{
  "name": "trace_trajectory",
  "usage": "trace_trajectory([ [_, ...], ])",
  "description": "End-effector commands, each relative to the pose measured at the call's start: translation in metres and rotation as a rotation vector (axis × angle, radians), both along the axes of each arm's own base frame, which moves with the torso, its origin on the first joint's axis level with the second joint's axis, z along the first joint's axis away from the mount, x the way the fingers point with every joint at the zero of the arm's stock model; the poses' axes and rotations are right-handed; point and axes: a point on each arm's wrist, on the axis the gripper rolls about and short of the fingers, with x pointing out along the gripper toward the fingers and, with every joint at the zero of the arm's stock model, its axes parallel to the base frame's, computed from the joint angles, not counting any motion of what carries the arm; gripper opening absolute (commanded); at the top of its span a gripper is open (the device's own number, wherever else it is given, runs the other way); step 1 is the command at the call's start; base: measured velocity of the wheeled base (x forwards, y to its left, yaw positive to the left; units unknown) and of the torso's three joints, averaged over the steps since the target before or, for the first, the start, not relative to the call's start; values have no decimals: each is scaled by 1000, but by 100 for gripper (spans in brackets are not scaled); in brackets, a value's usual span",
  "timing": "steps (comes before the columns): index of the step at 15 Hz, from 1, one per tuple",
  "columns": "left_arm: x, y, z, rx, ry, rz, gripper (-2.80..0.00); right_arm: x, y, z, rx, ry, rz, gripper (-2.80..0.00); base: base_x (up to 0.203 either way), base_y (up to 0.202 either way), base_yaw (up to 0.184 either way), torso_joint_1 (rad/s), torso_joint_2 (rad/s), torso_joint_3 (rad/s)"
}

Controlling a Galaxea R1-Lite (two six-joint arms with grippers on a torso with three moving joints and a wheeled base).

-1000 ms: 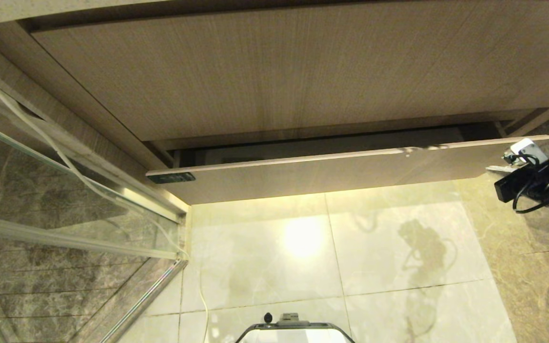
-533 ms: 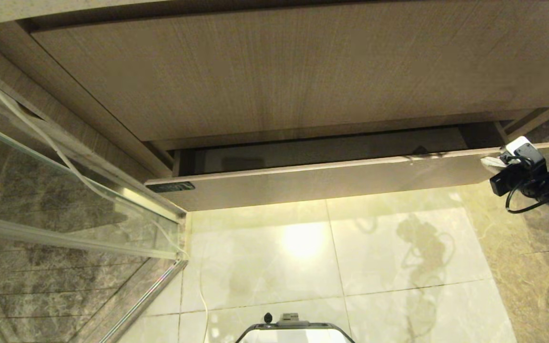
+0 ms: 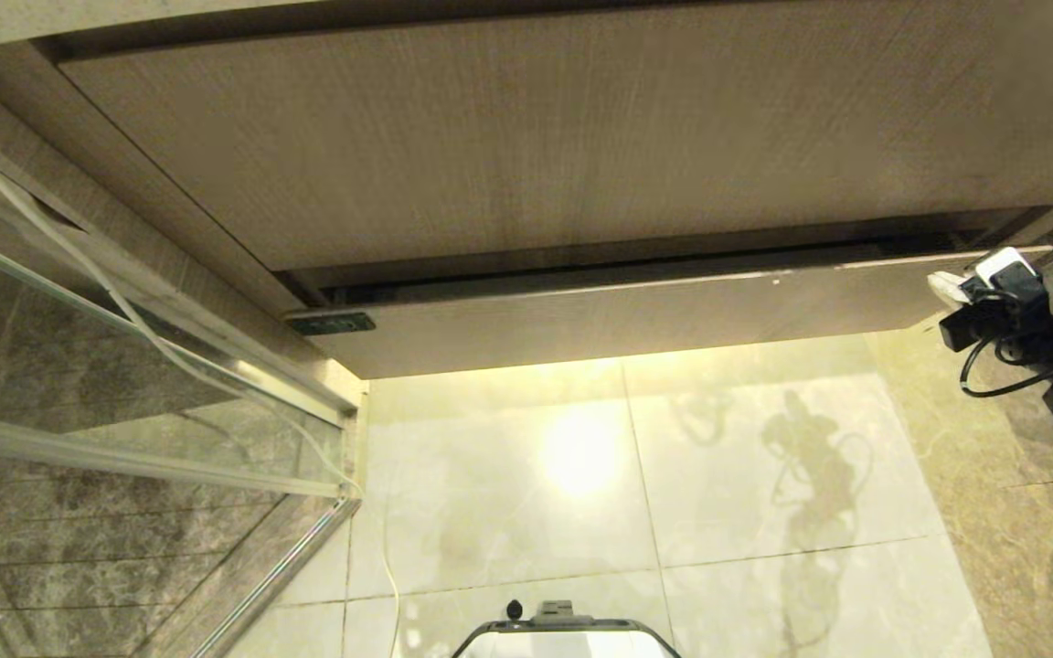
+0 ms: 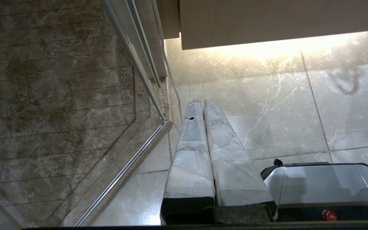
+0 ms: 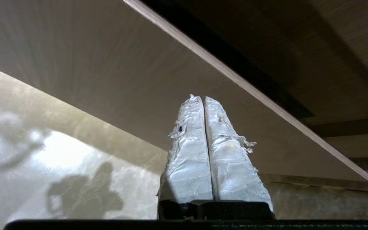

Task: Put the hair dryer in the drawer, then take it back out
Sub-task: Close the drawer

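Drawer (image 3: 627,320): wide shallow wood front spanning the head view from about 9 to 3 o'clock, nearly shut, with only a thin dark gap along its top edge under the taller wood panel (image 3: 536,137). There's a small black label (image 3: 330,323) at the 9 o'clock end of the front. I can't see the hair dryer in any view, so I can't place it. Right gripper (image 3: 945,287) is at the 3 o'clock end of the drawer front. In the right wrist view its taped fingers (image 5: 187,153) are pressed together with nothing between them, tips pointed at the front's face. I can't confirm contact. The black wrist and cabling trail off toward the 3 o'clock edge. The arm's shadow (image 3: 810,466) falls on the floor tiles (image 3: 764,585) around 5 o'clock, with a bright glare patch near centre. Left gripper (image 4: 202,101) is parked low, fingers also together and empty, pointing at the floor just beside the robot base (image 4: 324,182). The glass partition (image 3: 124,366) fills 8 to 9 o'clock, with a white cord (image 3: 124,311) running along it.
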Motion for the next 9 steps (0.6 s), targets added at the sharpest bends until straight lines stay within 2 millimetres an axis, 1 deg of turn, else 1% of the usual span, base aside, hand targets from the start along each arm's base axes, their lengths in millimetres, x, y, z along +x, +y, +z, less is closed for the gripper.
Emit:
trace_trajectory([
  [1,0,0,0,0,1,0,-280,5,-2,-3,-3,-8,2,-280,0,0,0,0,0,0],
  [7,0,0,0,0,-1,0,-280,1,-1,3,9,-5,1,-280,0,0,0,0,0,0],
  [8,0,0,0,0,1,0,-280,1,1,6,10,-10,4,-280,0,0,0,0,0,0],
  [9,0,0,0,0,-1,0,-280,2,7,10,7,-21,21,-280,0,0,0,0,0,0],
])
